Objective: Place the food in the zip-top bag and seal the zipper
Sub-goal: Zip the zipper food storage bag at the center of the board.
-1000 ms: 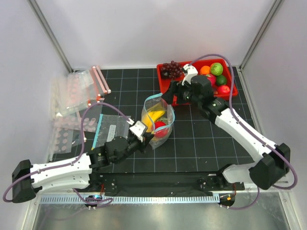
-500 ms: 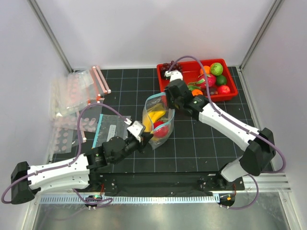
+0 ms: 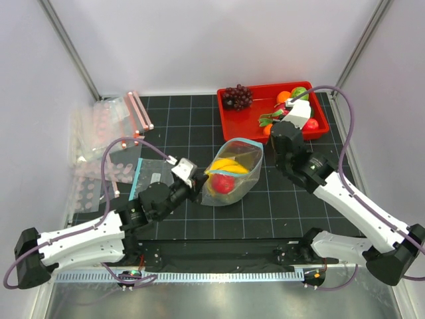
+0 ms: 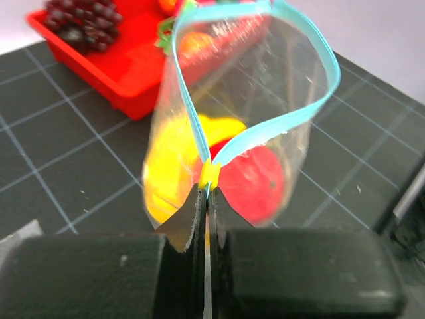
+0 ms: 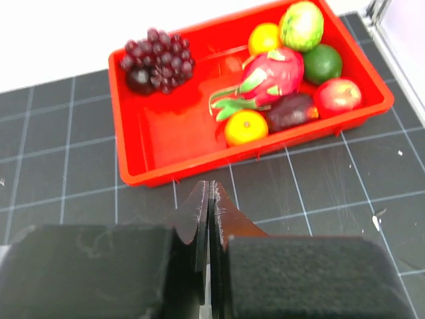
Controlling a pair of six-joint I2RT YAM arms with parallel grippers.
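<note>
The zip-top bag (image 3: 251,178) rests on the black mat, its mouth gaping toward the tray. Its teal zipper (image 3: 243,142) forms an open loop, which the left wrist view shows as a strip (image 4: 292,118). Inside the bag lie a yellow banana (image 3: 229,164) and a small red fruit (image 3: 224,183). My left gripper (image 3: 198,185) is shut on the near end of the zipper, pinching it at the fingertips (image 4: 208,189). Near the tray's front edge, my right gripper (image 3: 279,131) is shut on nothing (image 5: 210,189). A green round fruit (image 5: 302,25) sits in the tray.
The red tray (image 3: 242,123) at the back right holds dark grapes (image 3: 236,97), a pink dragon fruit (image 5: 272,73) and several other fruits. Clear bags with pink strips (image 3: 106,126) are piled at the left. Another flat bag (image 3: 151,177) lies beside my left arm.
My right gripper has left the bag's far rim, swung right to the front of the tray and closed empty. The bag's mouth now lies wider and further right.
</note>
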